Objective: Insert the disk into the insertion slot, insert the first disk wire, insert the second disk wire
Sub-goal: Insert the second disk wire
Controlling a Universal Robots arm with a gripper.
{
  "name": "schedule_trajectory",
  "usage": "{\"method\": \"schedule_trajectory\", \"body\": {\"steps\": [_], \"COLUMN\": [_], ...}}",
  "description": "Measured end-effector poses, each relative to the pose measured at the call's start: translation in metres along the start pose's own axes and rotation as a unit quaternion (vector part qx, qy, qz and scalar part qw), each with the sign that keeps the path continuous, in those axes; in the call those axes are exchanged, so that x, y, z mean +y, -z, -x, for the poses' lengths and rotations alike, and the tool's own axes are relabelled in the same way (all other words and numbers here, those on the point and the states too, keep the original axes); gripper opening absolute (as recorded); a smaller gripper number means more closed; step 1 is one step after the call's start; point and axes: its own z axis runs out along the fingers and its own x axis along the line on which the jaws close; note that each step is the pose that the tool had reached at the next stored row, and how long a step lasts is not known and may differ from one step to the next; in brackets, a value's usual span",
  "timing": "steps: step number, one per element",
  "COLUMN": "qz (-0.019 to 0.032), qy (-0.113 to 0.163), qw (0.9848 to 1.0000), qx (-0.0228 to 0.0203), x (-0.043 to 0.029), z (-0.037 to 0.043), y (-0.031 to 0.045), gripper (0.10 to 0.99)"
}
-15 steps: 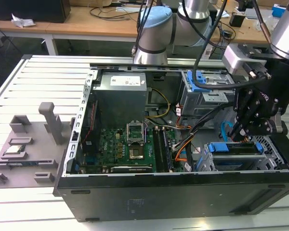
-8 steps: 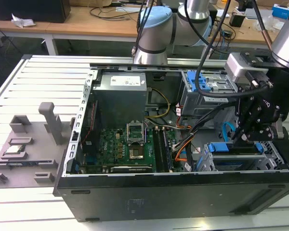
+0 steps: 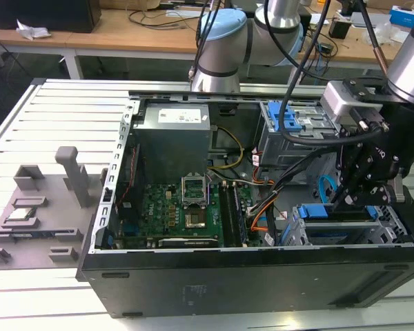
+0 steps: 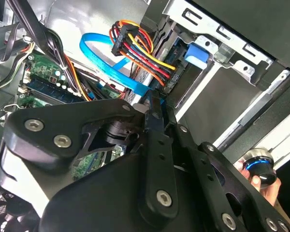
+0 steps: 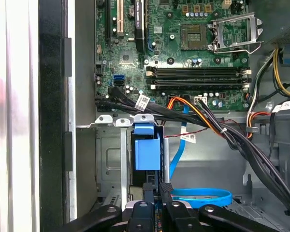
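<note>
Blue plastic marks the disk [image 3: 329,212], whose carrier bracket shows at the mouth of the insertion slot [image 3: 390,227], the low grey metal cage at the exterior view's right of the open computer case [image 3: 248,276]; the drive appears already seated there, its long axis running along the cage. The gripper [image 3: 350,200] hangs directly over the bracket's end, so the disk lies straight below the fingertips and just beside them; in the second wrist view the black fingers [image 4: 154,116] look drawn close together, pinching the end of the blue flat cable [image 4: 118,67] by the judgement of that view, though the contact itself is partly hidden. A bundle of coloured power wires [image 4: 145,50] runs to the drive's rear edge just beyond the tips; in the first wrist view the blue bracket tab [image 5: 147,150] sits right ahead of the fingers, with the motherboard [image 5: 183,53] well beyond.
</note>
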Motion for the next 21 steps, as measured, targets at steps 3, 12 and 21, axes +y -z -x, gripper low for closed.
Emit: {"method": "schedule_trajectory", "body": {"steps": [3, 12, 21], "qz": [0.0, 0.0, 0.0], "qy": [0.0, 0.0, 0.0], "qw": [1.0, 1.0, 1.0], "qx": [-0.0001, 0.0, 0.0], "x": [0.0, 0.002, 0.0022], "z": [0.0, 0.0074, 0.0074], "y": [0.0001, 0.0409, 0.0449], "gripper": [0.239, 0.106, 0.106]}}
